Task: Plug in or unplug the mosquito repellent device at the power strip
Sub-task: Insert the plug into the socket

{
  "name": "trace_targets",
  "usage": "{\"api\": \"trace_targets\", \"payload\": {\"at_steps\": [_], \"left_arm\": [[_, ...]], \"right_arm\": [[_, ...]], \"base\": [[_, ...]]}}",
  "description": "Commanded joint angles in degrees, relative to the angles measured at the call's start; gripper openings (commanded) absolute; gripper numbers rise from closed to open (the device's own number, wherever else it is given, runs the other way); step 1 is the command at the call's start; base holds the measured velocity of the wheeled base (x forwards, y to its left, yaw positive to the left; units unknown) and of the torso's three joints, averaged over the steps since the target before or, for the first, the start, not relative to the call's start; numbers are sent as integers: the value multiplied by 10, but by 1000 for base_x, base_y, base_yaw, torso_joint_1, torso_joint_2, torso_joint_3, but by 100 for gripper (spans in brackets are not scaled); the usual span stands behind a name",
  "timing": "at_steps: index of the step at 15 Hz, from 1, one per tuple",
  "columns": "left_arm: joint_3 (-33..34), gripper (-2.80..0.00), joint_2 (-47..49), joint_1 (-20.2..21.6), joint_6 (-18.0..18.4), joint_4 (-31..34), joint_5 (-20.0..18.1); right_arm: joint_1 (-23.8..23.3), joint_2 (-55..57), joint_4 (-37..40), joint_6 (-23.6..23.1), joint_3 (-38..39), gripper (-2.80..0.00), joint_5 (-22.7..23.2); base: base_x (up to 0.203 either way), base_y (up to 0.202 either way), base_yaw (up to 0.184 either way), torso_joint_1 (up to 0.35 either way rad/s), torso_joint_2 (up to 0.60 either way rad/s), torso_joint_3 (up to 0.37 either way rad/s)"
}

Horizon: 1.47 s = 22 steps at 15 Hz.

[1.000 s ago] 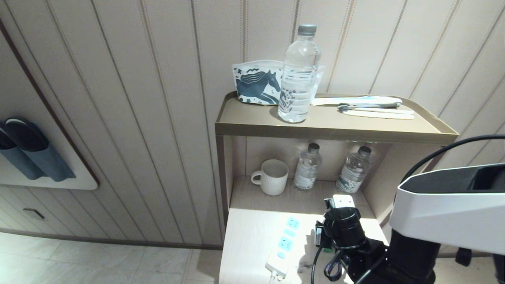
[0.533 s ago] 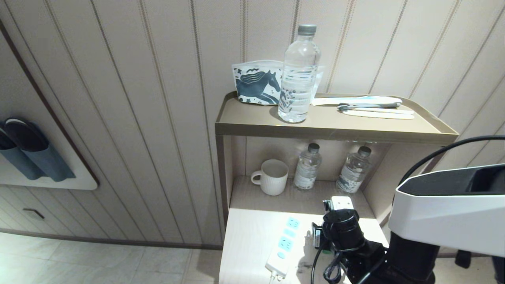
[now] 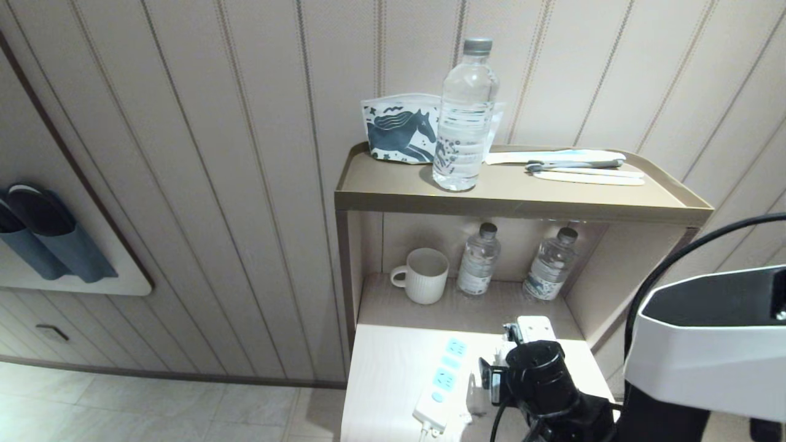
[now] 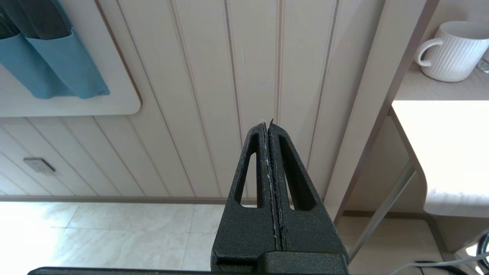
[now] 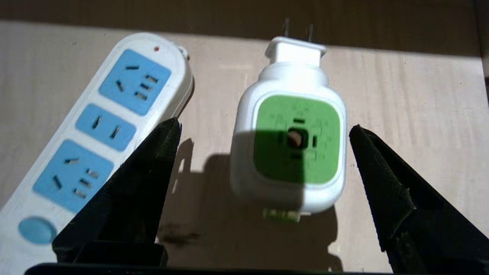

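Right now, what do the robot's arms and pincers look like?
Both grippers are matt black and rough-textured. The left gripper has two tapering fingers with triangular cut-outs. The right gripper has wedge-shaped fingers. In the head view the right arm has a glossy white shell, a black wrist and a black cable.

Counter [image 3: 393,362]: pale wood surface, in bright light at its front.
On the counter: power strip [image 3: 441,380], lying flat and at a slant; mosquito repellent device [image 5: 290,145] just beside it, apart from it, green face up, prongs bare.
Lower shelf [image 3: 466,304]: white ribbed mug [image 3: 424,275] and two small water bottles [image 3: 479,259], all upright.
Top shelf [image 3: 393,184]: tall water bottle [image 3: 465,116], horse-print pouch [image 3: 399,132], toothbrush [image 3: 574,164] and pale flat packets [image 3: 589,177].
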Motion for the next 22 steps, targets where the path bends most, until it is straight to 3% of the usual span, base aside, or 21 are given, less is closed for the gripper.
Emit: {"api": "trace_targets", "payload": {"at_steps": [1,4,8,12,22], "left_arm": [[0,-280,0,0,0,0,0],[0,-280,0,0,0,0,0],[0,-280,0,0,0,0,0],[0,-280,0,0,0,0,0],[0,-280,0,0,0,0,0]], "right_arm": [[17,-19,-5,3,14,0,-31],[39,-17,-33,3,16,0,-86],[25,13,-90,-8,18,0,-89],[11,108,-237,-102,14,0,-109],[5,48,-180,-98,17,0,-101]], "base": [[0,0,0,0,0,0],[0,0,0,0,0,0],[0,0,0,0,0,0],[0,0,0,0,0,0],[0,0,0,0,0,0]]}}
